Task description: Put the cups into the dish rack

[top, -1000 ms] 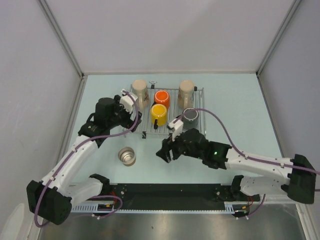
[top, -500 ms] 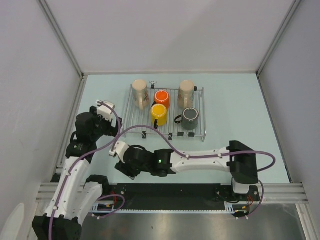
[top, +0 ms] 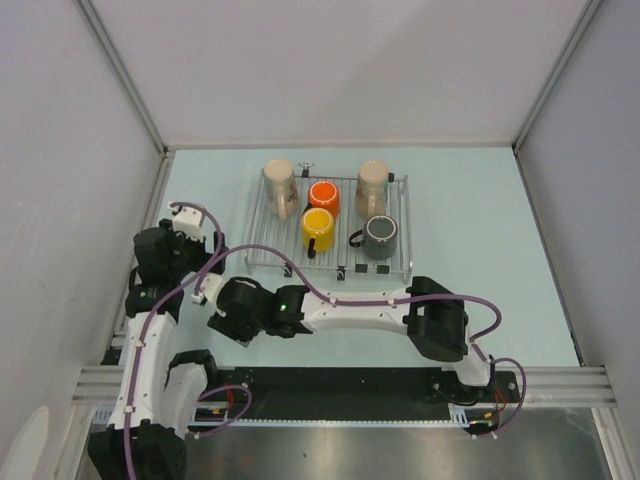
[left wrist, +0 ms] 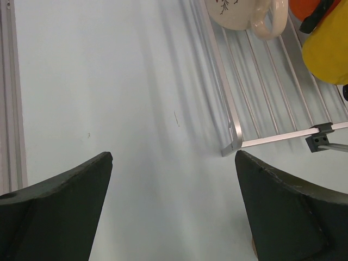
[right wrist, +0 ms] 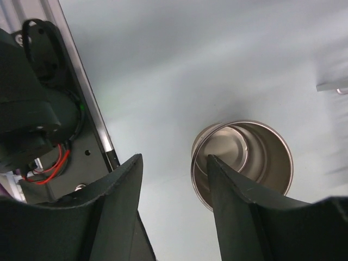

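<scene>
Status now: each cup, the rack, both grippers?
Left beige mug: in rack.
Right beige mug: in rack.
Orange cup: in rack.
Yellow cup: in rack.
Grey mug: in rack.
Steel cup: on table, mouth up, not loaded.
Rack: holds five cups.
Left gripper: open, empty.
Right gripper: open, at steel cup's rim.

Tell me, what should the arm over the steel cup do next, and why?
Probably ease the right gripper down a touch and close on the steel cup. Its jaws are open, and the cup's near wall seems to sit between them. This cup stands on the table, not in the rack.
</scene>
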